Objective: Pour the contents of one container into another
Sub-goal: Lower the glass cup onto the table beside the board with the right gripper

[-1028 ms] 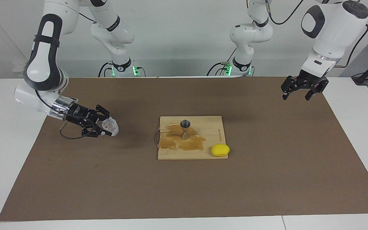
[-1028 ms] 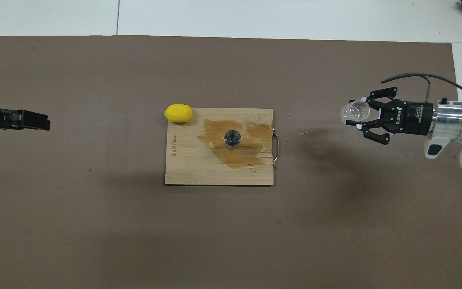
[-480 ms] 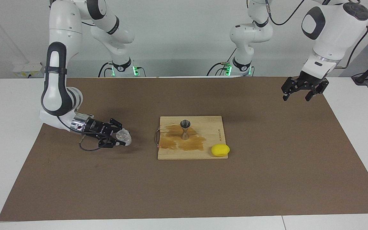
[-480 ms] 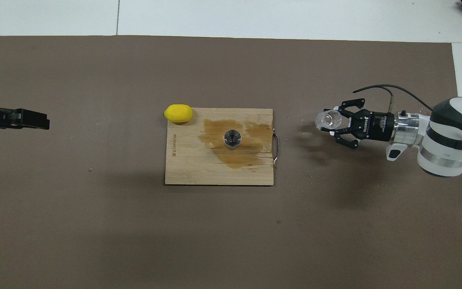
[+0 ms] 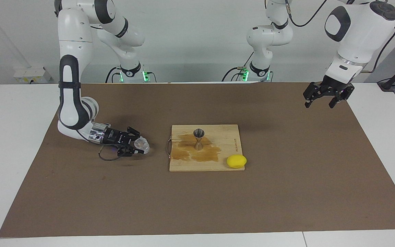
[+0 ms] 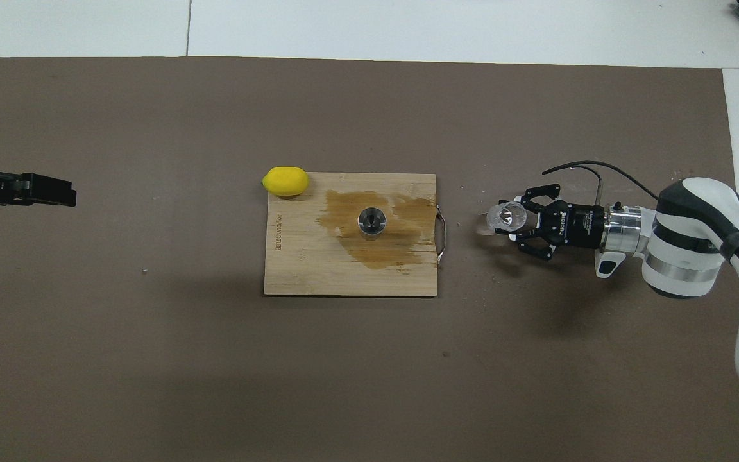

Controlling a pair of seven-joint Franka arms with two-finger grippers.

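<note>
my right pincer (image 5: 136,146), gripping the cup (image 5: 142,145), had dropped low and closer to the board (image 5: 231,132) bearing the jigger (image 5: 198,139); pouring remained ahead. left pincer (image 5: 324,99) waited open.

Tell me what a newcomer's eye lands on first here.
First, the wet brown stain on the wooden board at the table's middle, with the steel jigger upright in it and a yellow lemon at one corner. Next, the right pincer holding a clear glass cup low beside the board.
</note>
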